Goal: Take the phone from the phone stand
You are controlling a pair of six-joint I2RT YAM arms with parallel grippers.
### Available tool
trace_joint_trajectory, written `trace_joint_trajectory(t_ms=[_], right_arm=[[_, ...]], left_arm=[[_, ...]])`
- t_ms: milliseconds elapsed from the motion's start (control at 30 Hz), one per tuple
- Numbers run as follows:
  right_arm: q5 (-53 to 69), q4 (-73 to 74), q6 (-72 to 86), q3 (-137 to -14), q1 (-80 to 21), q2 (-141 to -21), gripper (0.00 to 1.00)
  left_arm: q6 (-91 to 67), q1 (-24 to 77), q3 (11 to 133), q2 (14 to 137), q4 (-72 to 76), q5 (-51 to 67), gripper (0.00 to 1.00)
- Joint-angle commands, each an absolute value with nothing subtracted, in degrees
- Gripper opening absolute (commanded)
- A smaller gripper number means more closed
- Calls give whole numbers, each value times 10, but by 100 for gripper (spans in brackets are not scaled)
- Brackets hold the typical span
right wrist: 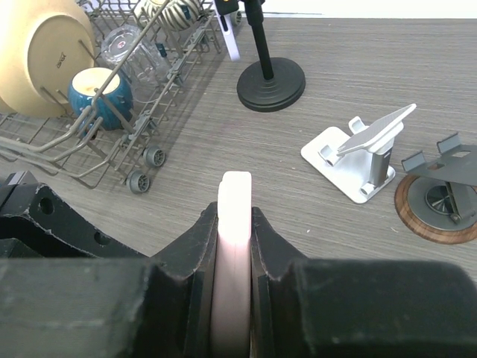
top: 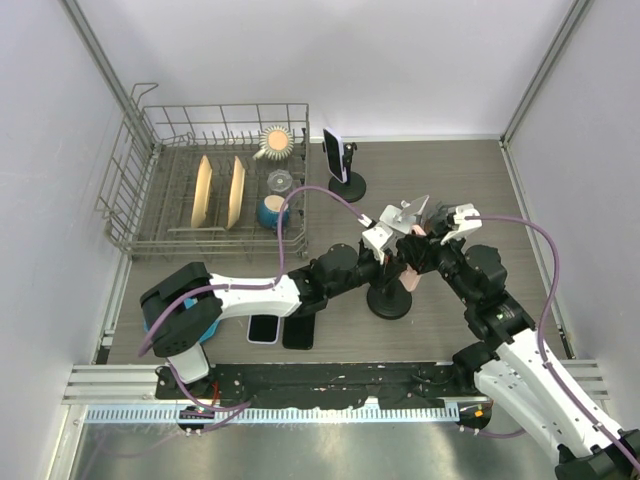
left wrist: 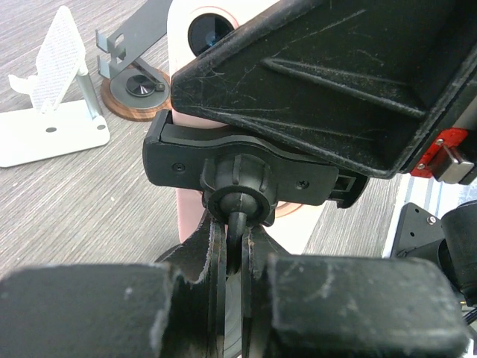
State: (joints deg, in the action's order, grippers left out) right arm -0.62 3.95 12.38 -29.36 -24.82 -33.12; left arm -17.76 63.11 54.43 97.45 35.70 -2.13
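A pink phone [right wrist: 235, 195] sits in the black clamp [left wrist: 179, 160] of a black phone stand whose round base [top: 390, 302] rests at the table's middle. My right gripper [right wrist: 235, 218] is shut on the phone's upper edge, one finger on each face. My left gripper [left wrist: 240, 240] is shut on the stand's thin stem just under the ball joint. The phone's back and camera lens [left wrist: 210, 30] show in the left wrist view. In the top view both grippers, left [top: 385, 262] and right [top: 418, 248], meet over the stand.
A wire dish rack [top: 130, 190] with plates and a blue cup stands at the back left. Another phone on a black stand [top: 341, 162] is behind. A white stand [right wrist: 358, 158] and a round wooden stand [right wrist: 438, 203] are close by. Two phones [top: 282, 329] lie flat near the left arm.
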Motion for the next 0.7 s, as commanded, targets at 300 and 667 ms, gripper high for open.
trace_joint_trajectory(t_ms=[300,667], right_arm=[[-65,178,147,-323,-330,-319,1],[-112,184,149,-347,-402,-369,1]], left_arm=[[-326,512,552,953,323,-190,0],[-345,512,555,951,292,-243,0]])
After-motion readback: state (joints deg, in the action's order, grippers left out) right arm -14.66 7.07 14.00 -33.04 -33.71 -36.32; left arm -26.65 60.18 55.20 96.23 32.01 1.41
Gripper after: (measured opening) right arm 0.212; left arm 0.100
